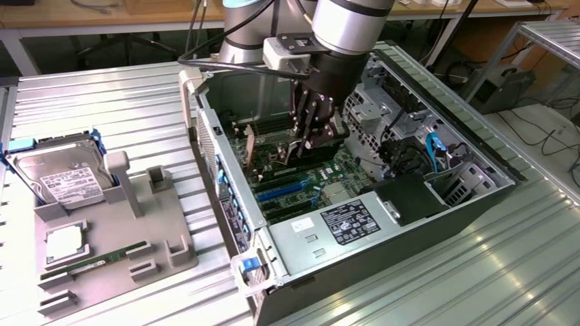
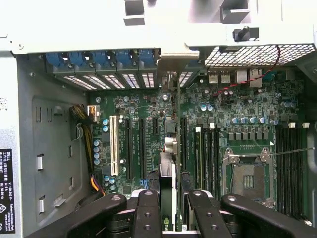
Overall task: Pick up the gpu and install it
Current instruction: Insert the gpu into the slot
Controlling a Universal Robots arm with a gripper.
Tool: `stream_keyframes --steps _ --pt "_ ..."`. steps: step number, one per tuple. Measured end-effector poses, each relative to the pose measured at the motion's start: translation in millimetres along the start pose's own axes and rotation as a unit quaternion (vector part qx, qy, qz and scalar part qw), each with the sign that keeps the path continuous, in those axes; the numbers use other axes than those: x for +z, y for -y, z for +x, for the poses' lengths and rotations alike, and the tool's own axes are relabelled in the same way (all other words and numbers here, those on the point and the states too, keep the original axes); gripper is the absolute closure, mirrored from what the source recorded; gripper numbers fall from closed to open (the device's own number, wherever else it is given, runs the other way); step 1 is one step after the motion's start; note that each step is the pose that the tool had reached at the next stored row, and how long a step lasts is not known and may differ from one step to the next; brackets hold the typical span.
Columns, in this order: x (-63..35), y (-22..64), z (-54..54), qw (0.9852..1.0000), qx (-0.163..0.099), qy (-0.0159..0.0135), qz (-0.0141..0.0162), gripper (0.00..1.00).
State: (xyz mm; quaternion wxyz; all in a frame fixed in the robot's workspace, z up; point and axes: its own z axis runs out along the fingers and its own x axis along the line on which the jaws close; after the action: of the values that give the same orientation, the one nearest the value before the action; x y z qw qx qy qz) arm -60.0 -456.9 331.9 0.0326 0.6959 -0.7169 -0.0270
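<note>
- Gripper [image 2: 171, 201], black and multi-fingered on the silver and black robot arm [image 1: 349, 27], is reached down inside the open grey metal PC tower case [image 1: 507, 173], which lies on its side.
- Gripper is partly closed and clamped on the gpu [image 2: 167, 173], a thin dark card with a pale silver bracket end. One black finger [image 2: 147, 213] sits on each face, and the wrist view sees the card edge-on.
- The gpu hangs over the green motherboard [image 1: 303, 178], lined up along the long black expansion slots [image 2: 142, 144]. Can't tell if its edge touches a slot.
- The empty silver CPU socket [image 2: 247, 173] and a row of black memory slots [image 2: 290, 163] sit to one side of the card on the same board.
- A grey power supply box with a black label [image 1: 340, 227] fills the near end of the case.
- A corrugated metal worktop [image 1: 118, 95] carries the case.
- At the exterior view's left, a grey moulded parts tray [image 1: 172, 248] sits on the worktop, well apart from the gripper.
- The tray holds a silver boxy hard drive with a white label [image 1: 59, 178], a square silver CPU chip [image 1: 65, 243] and a long narrow green memory stick [image 1: 95, 259].
</note>
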Motion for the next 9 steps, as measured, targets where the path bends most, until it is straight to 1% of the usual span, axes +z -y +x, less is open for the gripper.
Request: stream_keyframes --steps 5,6,9 --pt "1.2 0.1 0.0 1.0000 0.000 0.0002 0.0003 0.74" --pt "2.3 0.2 0.0 1.0000 0.000 0.0000 0.0009 0.74" --pt "6.0 0.5 0.0 1.0000 0.000 0.0002 0.0045 0.74"
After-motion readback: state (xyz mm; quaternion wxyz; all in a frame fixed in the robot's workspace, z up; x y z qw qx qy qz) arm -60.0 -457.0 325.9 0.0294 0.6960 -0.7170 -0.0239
